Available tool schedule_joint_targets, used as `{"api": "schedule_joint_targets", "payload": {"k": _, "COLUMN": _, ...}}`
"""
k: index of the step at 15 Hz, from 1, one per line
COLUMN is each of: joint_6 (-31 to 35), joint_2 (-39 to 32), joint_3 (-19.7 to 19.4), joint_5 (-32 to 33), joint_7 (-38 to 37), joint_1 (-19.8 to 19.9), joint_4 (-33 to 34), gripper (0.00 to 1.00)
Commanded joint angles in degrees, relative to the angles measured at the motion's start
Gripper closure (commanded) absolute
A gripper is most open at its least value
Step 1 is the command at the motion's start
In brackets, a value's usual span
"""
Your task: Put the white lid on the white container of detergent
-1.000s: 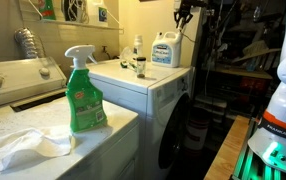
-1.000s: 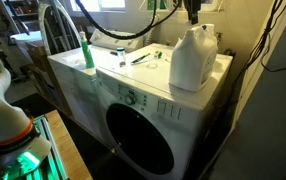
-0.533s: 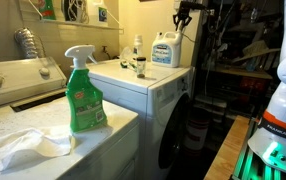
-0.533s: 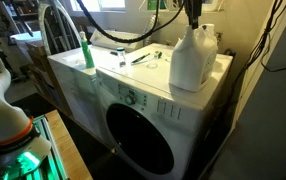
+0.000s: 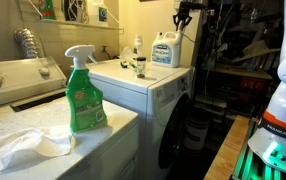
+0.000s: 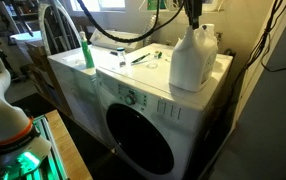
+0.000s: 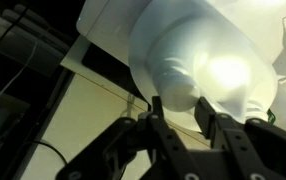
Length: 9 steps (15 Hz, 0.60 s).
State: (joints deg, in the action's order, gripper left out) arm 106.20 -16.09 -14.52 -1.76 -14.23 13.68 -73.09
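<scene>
The white container of detergent [image 5: 165,50] stands on top of the white front-loading machine, and its blue label shows in that exterior view. It also shows from its plain side in an exterior view [image 6: 193,58]. My gripper [image 6: 192,20] hangs straight above its neck, also seen in an exterior view [image 5: 183,18]. In the wrist view my gripper [image 7: 180,108] has a finger on each side of the white lid [image 7: 178,85], which sits at the top of the jug [image 7: 223,45]. The fingers touch the lid's sides.
A green spray bottle [image 5: 83,95] and a white cloth [image 5: 23,145] lie on the near machine. A slimmer white bottle [image 5: 138,50] and small items stand beside the jug. The near machine's top [image 6: 133,75] has a green bottle [image 6: 87,55] at its corner. A wall is close behind the jug.
My gripper has shifted very slightly down over the jug's neck. Nothing else has moved.
</scene>
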Motion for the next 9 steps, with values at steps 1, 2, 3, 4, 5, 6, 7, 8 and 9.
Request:
{"api": "schedule_joint_targets", "payload": {"k": 1, "joint_6": -0.4, "joint_2": -0.7, "joint_3": -0.6, "joint_5": 2.9, "joint_7": 0.1, "joint_1": -0.3, "joint_4": 0.3, "gripper": 0.88}}
{"api": "schedule_joint_targets", "payload": {"k": 2, "joint_6": -0.3, "joint_2": -0.7, "joint_3": -0.6, "joint_5": 3.5, "joint_7": 0.0, "joint_1": -0.6, "joint_4": 0.1, "gripper": 0.88}}
{"api": "schedule_joint_targets", "payload": {"k": 3, "joint_6": -0.3, "joint_2": -0.7, "joint_3": -0.6, "joint_5": 4.0, "joint_7": 0.1, "joint_1": -0.7, "joint_4": 0.1, "gripper": 0.88}}
{"api": "schedule_joint_targets", "payload": {"k": 4, "joint_6": -0.3, "joint_2": -0.7, "joint_3": -0.6, "joint_5": 4.6, "joint_7": 0.1, "joint_1": -0.9, "joint_4": 0.0, "gripper": 0.88}}
{"api": "schedule_joint_targets", "payload": {"k": 5, "joint_6": -0.2, "joint_2": -0.7, "joint_3": -0.8, "joint_5": 5.3, "joint_7": -0.2, "joint_1": -1.0, "joint_4": 0.0, "gripper": 0.88}}
{"api": "schedule_joint_targets", "payload": {"k": 6, "joint_6": -0.3, "joint_2": -0.7, "joint_3": -0.8, "joint_5": 5.8, "joint_7": -0.2, "joint_1": -1.1, "joint_4": -0.1, "gripper": 0.88}}
{"api": "schedule_joint_targets", "payload": {"k": 7, "joint_6": -0.4, "joint_2": -0.6, "joint_3": -0.9, "joint_5": 6.4, "joint_7": -0.3, "joint_1": -1.2, "joint_4": -0.2, "gripper": 0.88}}
{"api": "schedule_joint_targets", "payload": {"k": 8, "joint_6": -0.6, "joint_2": -0.5, "joint_3": -0.9, "joint_5": 6.8, "joint_7": -0.2, "joint_1": -1.3, "joint_4": -0.2, "gripper": 0.88}}
{"api": "schedule_joint_targets", "payload": {"k": 9, "joint_6": -0.5, "joint_2": -0.5, "joint_3": -1.0, "joint_5": 7.4, "joint_7": -0.1, "joint_1": -1.2, "joint_4": -0.4, "gripper": 0.88}}
